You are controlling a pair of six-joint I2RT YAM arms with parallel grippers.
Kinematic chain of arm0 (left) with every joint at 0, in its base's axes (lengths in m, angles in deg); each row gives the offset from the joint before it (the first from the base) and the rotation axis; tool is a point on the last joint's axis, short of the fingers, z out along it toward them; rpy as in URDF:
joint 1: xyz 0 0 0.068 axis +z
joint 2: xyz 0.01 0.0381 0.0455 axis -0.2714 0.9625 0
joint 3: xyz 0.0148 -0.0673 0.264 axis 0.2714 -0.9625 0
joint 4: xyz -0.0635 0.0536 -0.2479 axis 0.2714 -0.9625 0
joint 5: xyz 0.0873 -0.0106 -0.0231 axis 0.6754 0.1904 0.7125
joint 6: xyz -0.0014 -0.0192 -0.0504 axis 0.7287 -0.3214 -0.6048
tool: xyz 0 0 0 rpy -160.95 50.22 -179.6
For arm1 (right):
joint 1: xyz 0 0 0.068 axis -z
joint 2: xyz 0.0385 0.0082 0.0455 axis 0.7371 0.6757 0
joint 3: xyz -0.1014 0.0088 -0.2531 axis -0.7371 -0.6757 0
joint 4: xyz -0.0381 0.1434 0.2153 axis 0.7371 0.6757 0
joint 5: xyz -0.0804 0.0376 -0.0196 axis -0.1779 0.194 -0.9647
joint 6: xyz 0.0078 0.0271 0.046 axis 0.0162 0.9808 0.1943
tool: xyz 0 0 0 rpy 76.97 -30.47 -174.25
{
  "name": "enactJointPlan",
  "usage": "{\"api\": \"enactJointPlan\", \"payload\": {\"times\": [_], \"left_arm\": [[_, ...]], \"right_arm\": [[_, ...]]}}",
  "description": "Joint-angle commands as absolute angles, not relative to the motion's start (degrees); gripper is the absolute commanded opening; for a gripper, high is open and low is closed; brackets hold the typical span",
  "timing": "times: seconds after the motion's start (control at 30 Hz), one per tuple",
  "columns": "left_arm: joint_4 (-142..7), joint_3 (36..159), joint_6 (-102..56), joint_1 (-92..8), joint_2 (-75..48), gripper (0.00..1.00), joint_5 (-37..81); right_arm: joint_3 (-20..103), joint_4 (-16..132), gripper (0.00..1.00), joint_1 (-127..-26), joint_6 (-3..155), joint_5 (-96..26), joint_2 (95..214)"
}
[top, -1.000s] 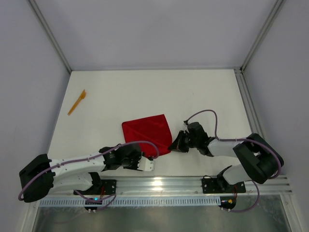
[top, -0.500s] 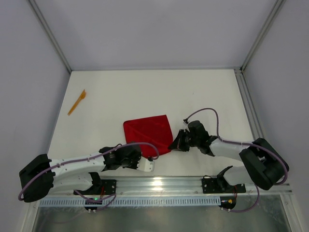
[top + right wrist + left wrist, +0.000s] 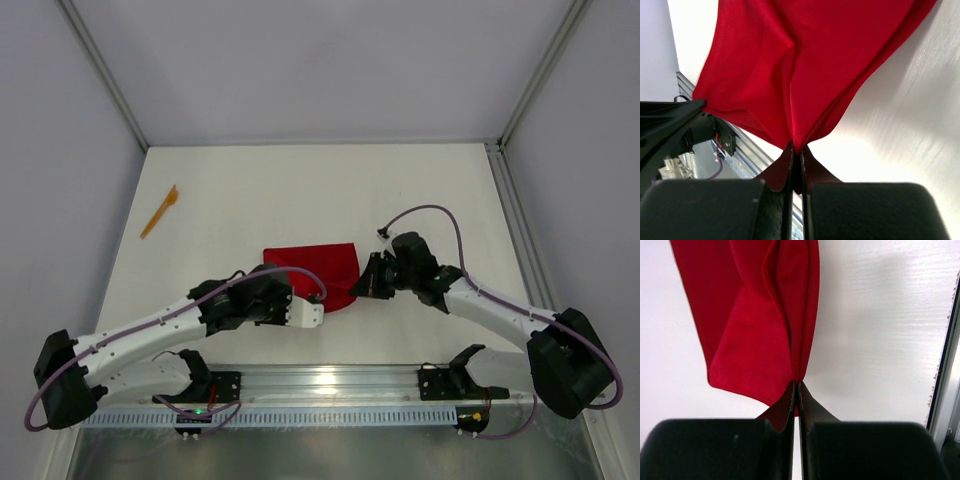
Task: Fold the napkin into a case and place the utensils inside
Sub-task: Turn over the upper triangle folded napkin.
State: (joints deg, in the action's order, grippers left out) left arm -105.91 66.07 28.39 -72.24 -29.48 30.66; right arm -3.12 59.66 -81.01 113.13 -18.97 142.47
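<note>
The napkin (image 3: 318, 268) is hanging limp and light, so the left gripper (image 3: 796, 386) and right gripper (image 3: 796, 148) are pinching its edges, jaws clamped tight on cloth.

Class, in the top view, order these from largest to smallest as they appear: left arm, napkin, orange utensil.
1. Left arm: clearly largest, even allowing for it sitting nearer the camera.
2. Napkin: mid-sized, bunched up.
3. Utensil: smallest, a thin sliver.

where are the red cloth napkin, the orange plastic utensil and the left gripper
red cloth napkin (image 3: 325, 258), top view, cloth middle
orange plastic utensil (image 3: 160, 211), top view, mid-handle
left gripper (image 3: 796, 386), left wrist view, between fingertips
</note>
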Motion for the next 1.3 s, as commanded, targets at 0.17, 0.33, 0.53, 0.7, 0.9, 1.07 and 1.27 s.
{"api": "enactJointPlan", "payload": {"times": [0.17,0.33,0.53,0.7,0.9,1.07,1.27], "left_arm": [[-115.35,73.78,29.71,-71.73,-33.57,0.0,29.77],[-119.39,77.13,29.01,-71.73,-35.68,0.0,29.59],[-119.67,80.47,26.03,-71.73,-37.09,0.0,29.07],[-122.99,85.91,24.26,-71.73,-35.95,0.0,26.96],[-122.05,87.67,20.93,-71.73,-34.9,0.0,23.45],[-122.65,95.58,16.01,-71.73,-28.84,0.0,20.2],[-121.52,99.37,12.06,-71.73,-26.28,0.0,17.11]], "right_arm": [[8.91,73.87,0.03,-80.8,104.55,-20.02,137.84],[13.84,80.64,0.03,-80.62,101.48,-21.33,136.08],[19.28,85.82,0.03,-80.71,99.1,-23.1,136.34],[24.38,90.57,0.03,-80.62,97.51,-22.66,136.87],[30.8,97.95,0.03,-80.45,93.83,-26.08,136.95],[33.79,101.47,0.03,-78.87,91.8,-26.61,138.28],[36.86,106.48,0.03,-77.29,89.43,-30.21,136.26]]}}
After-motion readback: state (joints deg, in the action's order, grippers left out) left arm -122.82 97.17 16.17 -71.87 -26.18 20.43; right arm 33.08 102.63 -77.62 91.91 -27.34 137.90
